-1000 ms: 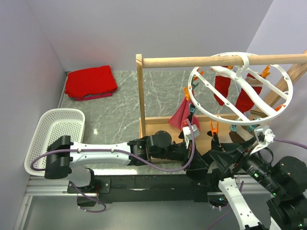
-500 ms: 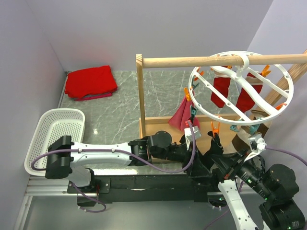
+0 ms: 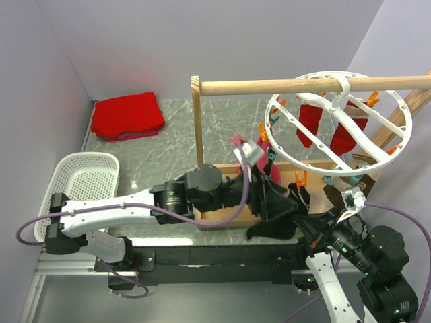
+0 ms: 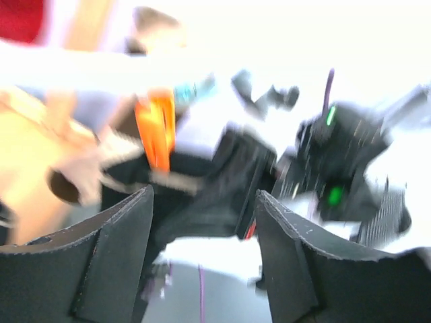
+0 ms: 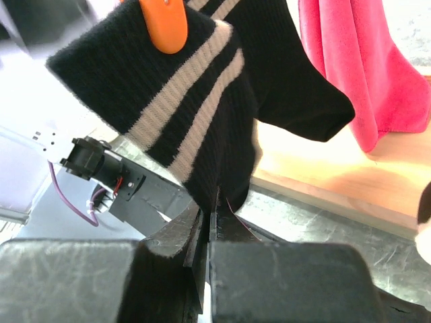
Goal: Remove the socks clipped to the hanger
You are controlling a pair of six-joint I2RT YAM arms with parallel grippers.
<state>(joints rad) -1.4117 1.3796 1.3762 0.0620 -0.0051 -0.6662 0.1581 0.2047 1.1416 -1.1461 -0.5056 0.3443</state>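
The hanger (image 3: 337, 121) is a white ring hooked on the wooden rail. Two red socks (image 3: 310, 124) hang inside it, and a pink sock (image 5: 363, 67) is clipped at its left side. An orange peg (image 5: 165, 23) holds a black sock with cream stripes (image 5: 168, 101) at the ring's near edge. My right gripper (image 5: 214, 202) is shut on that sock's lower end, under the ring's near rim. The left wrist view is blurred. My left gripper (image 4: 202, 222) is open with nothing between its fingers (image 4: 114, 256), and points at an orange peg (image 4: 156, 128) and the black sock.
A white basket (image 3: 81, 182) sits at the near left. A folded red cloth (image 3: 128, 114) lies at the back left. The wooden rail frame (image 3: 197, 128) stands on a wooden base (image 3: 222, 176) under the hanger. Both arms crowd the near edge below the ring.
My left gripper opened and its arm drew back left and rose. My right gripper closed on the black striped sock and shifted slightly down.
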